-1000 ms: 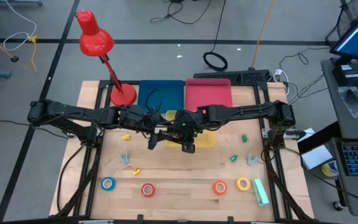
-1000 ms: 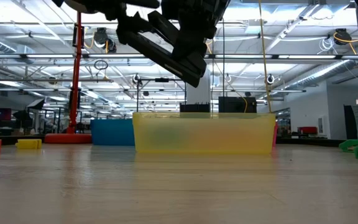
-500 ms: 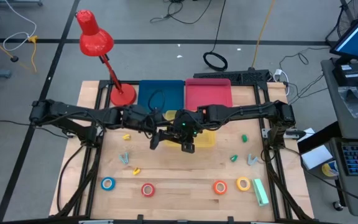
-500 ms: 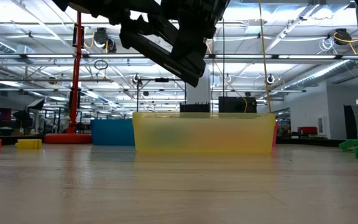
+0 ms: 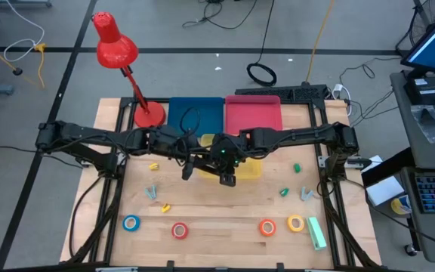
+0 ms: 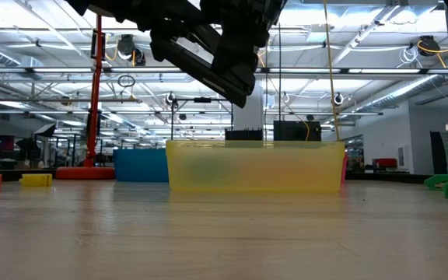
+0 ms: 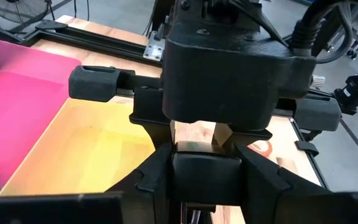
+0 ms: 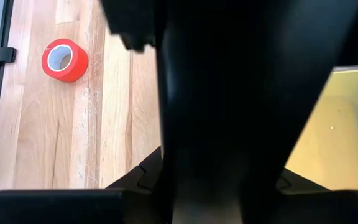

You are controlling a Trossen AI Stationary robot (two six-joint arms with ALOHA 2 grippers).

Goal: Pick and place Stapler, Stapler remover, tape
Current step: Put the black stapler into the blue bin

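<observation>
Both grippers meet mid-frame in high view above yellow bin [image 5: 251, 168]: left gripper [image 5: 191, 168], right gripper [image 5: 229, 175]. Dark object, probably stapler [image 6: 208, 58], between them; grip on it unclear, cannot tell either's fingers. Stapler rigid, weighty: grasp mid-body. Tape rolls [image 5: 180, 230] lower frame, light, stiff.

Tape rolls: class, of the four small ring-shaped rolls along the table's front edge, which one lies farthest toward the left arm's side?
The blue tape roll; the red, orange and yellow rolls lie progressively farther right.

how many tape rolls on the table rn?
4, all in a row along the near edge: blue tape roll, red tape roll, orange tape roll, yellow tape roll. The arms could hide more.
</observation>
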